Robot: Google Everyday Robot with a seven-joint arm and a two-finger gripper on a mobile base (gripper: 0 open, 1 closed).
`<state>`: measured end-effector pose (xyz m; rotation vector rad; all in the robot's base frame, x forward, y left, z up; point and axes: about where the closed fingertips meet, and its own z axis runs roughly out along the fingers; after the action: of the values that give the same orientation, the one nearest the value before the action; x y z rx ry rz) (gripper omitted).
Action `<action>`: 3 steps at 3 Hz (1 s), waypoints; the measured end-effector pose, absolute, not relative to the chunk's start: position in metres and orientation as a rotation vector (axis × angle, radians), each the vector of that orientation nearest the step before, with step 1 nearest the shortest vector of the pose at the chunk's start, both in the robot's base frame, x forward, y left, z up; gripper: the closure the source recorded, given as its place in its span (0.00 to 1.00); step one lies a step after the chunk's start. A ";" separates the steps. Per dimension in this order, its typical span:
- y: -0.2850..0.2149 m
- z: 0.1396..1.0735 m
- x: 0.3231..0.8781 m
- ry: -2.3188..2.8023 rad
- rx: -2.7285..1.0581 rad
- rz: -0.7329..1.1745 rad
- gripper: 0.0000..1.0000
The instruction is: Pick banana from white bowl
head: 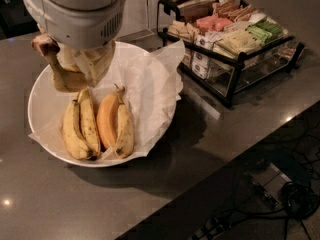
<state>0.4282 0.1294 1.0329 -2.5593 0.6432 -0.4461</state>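
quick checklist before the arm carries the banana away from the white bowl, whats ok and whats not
1. Grip: ok. The gripper, under the arm housing above the bowl's back-left side, is shut on the banana.
2. Banana free of the white bowl: cannot tell; its lower end sits close to the tips of the spotted yellow bananas.
3. Other fruit left behind: ok. The orange-toned banana lies on the paper liner.
4. Liner not snagged: ok, none seen lifting.
5. Snack rack: ok, stands apart, right of the bowl.
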 end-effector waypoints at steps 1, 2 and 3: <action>0.129 1.033 0.428 0.643 -2.559 -0.446 1.00; 0.132 1.030 0.426 0.654 -2.486 -0.390 1.00; 0.094 1.026 0.424 0.741 -2.391 -0.382 1.00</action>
<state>0.4243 0.0939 1.0256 -2.3914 0.7407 -0.3816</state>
